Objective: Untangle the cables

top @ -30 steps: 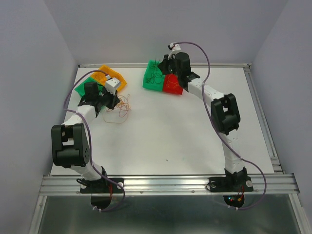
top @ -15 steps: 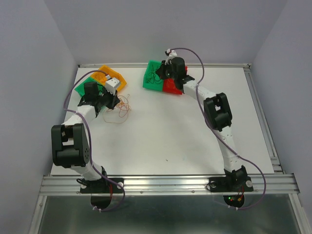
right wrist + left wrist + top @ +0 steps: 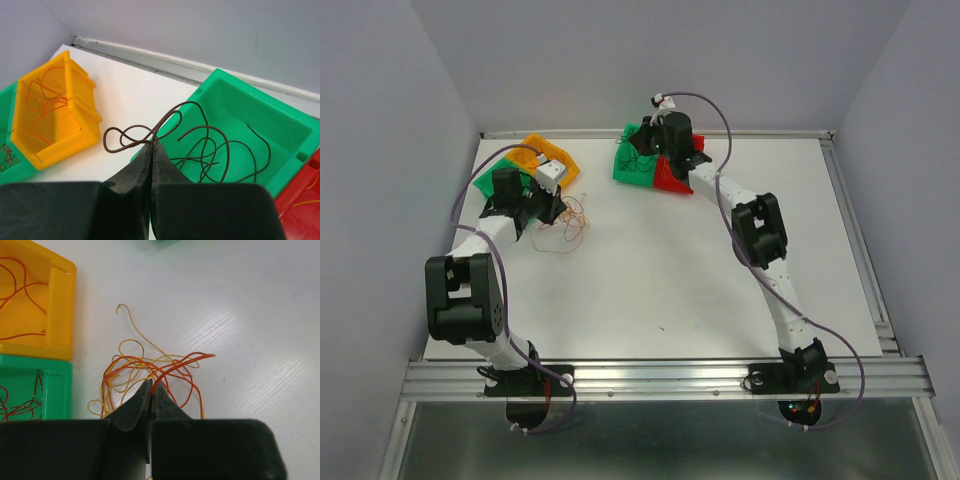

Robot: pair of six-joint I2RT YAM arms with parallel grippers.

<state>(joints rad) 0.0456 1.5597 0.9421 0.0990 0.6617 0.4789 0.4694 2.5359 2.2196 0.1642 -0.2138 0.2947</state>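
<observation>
Matt white worktop (image 3: 250, 315), fine linear grain. Moulded plastic yellow bin (image 3: 60, 305) and green bin (image 3: 265, 107), slight sheen. Smooth-sheathed cables (image 3: 150, 367). Matt black plastic jaws. Brushed metal rail (image 3: 670, 375), near edge.

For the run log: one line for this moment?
left gripper: shut on orange-red cable | right gripper: shut on dark cable, at green bin

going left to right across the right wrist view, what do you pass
orange bin → dark cable loop, pinched by the right gripper → big green bin → red bin
</observation>
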